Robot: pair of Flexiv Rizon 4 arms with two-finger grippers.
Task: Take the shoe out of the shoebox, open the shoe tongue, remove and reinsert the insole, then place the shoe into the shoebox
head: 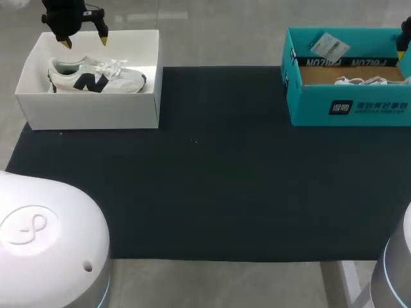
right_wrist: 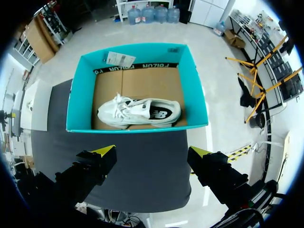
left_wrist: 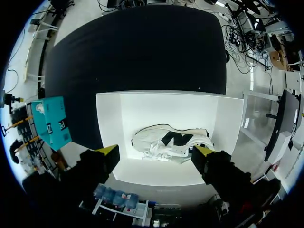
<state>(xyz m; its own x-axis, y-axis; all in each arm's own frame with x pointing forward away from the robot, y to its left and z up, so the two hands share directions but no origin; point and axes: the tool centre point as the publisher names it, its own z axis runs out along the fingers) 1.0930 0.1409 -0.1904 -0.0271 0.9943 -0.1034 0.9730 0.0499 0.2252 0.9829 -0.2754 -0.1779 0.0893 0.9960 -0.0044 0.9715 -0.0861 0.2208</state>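
Observation:
A white shoe (head: 95, 76) with a dark side mark lies on its side in the white shoebox (head: 90, 109) at the table's far left. My left gripper (head: 85, 42) hangs open above that box's far edge; in its wrist view the shoe (left_wrist: 171, 141) lies just ahead of and between the open yellow fingertips (left_wrist: 109, 151). A second white shoe (right_wrist: 138, 113) lies in the teal shoebox (right_wrist: 137, 127) at the far right; only its top (head: 363, 81) shows from the head view. My right gripper (right_wrist: 154, 152) stands open above the mat, short of the teal box.
A black mat (head: 212, 167) covers the table between the two boxes. A white tag (head: 329, 45) lies on the teal box's (head: 347, 106) far wall. My arms' pale bases (head: 45, 244) fill the near corners.

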